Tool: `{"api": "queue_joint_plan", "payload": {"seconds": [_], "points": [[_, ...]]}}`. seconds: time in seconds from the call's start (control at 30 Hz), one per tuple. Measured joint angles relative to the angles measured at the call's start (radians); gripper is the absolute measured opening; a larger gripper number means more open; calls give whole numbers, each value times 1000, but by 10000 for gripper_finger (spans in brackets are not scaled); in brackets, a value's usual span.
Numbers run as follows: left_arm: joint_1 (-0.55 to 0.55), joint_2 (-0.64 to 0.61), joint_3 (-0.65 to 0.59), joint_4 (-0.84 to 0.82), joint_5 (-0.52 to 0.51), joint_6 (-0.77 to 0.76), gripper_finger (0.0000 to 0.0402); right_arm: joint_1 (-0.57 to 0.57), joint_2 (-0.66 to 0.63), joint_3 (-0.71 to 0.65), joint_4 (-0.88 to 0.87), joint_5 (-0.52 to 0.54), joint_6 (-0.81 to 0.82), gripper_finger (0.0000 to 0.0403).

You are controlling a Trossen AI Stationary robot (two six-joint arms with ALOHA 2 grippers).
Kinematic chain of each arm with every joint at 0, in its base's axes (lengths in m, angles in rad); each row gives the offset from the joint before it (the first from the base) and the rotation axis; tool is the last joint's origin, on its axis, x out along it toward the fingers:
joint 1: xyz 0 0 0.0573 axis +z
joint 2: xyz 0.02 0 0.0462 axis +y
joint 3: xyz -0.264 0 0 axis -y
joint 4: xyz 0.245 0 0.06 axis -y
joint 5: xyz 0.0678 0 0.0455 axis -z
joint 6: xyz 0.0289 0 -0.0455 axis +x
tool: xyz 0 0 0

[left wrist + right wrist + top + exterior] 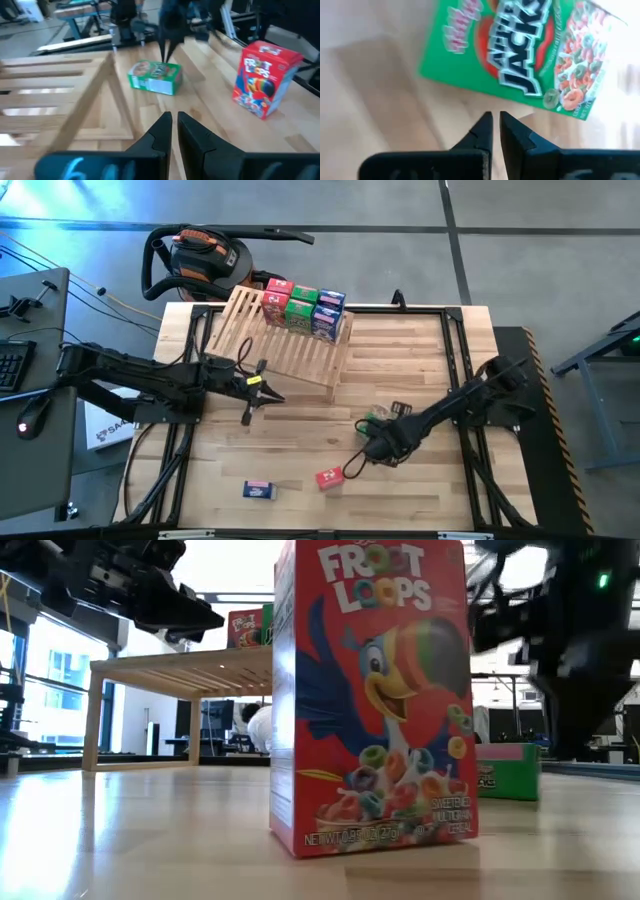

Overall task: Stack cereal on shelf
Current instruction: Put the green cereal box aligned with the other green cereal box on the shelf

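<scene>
The slatted wooden shelf (290,345) stands on its short legs at the table's far left; several red, green and blue cereal boxes (303,306) stand clustered on its far end. A red Froot Loops box (375,700) stands upright near the table's near edge (330,477). A blue box (259,490) lies to its left. A green Apple Jacks box (520,50) lies flat on the table (376,420). My right gripper (494,127) is shut, pointing down at this box's edge. My left gripper (174,125) is shut, hovering by the shelf's near edge (262,392). My right gripper comes from above, its shut fingertips (167,50) at one long edge of the green box (515,102), which lies flat on the table. Whether the fingertips touch the box, I cannot tell.
A black frame (455,360) runs around the tabletop. An orange and black shop vacuum (205,260) sits beyond the far edge. Bare wood lies between the shelf and the three loose boxes. A keyboard and desk (20,350) are off to the left.
</scene>
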Motion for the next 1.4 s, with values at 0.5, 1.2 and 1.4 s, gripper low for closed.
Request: {"api": "queue_joint_plan", "payload": {"seconds": [0.5,1.2,1.4], "points": [[-33,194,0,159,-1,-102,21,144,-306,-248,414,200,302,9],[-59,272,1,264,-79,-130,21,-273,-154,-224,688,-76,-111,0],[-59,272,1,262,-80,-129,21,-272,-106,-158,531,-251,-135,0]]}}
